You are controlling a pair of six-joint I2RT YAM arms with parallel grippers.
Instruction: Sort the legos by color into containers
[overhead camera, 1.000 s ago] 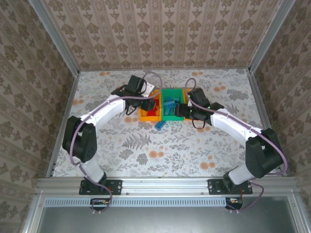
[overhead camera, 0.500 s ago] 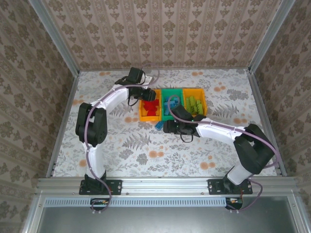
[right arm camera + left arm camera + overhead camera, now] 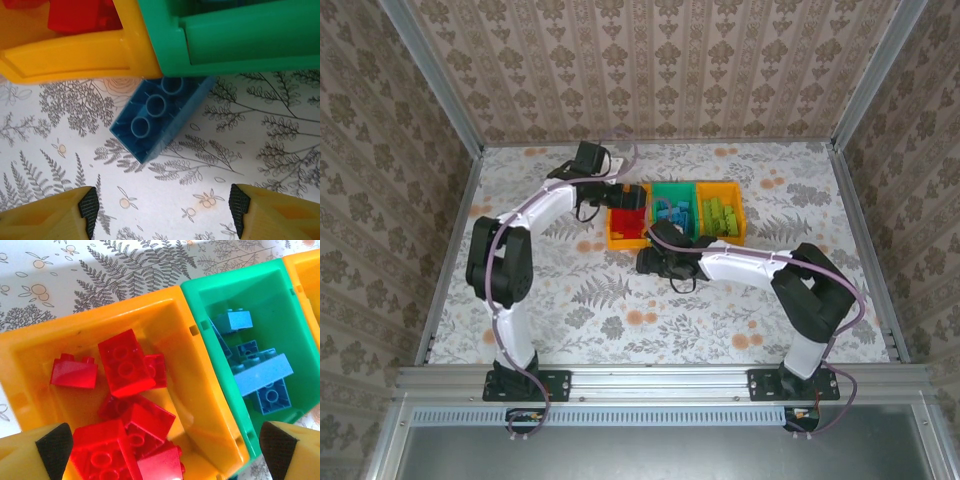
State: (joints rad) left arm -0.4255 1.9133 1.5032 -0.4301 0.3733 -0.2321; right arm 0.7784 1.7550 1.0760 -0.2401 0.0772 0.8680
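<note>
The right pincer (image 3: 165,215) stands low over the bench (image 3: 210,165), jaws wide and empty. Just ahead of it, one blue lego (image 3: 157,115) lies studs-down, clear of both fingers, its far end at the foot of the green container (image 3: 225,30). The left pincer (image 3: 164,450), jaws wide and empty, hangs above the orange-yellow container (image 3: 195,380); red legos (image 3: 125,365) lie beneath and ahead of it. The green container holds blue legos (image 3: 262,375). Beyond it, the second orange-yellow container (image 3: 720,185) holds lime green legos (image 3: 720,215).
</note>
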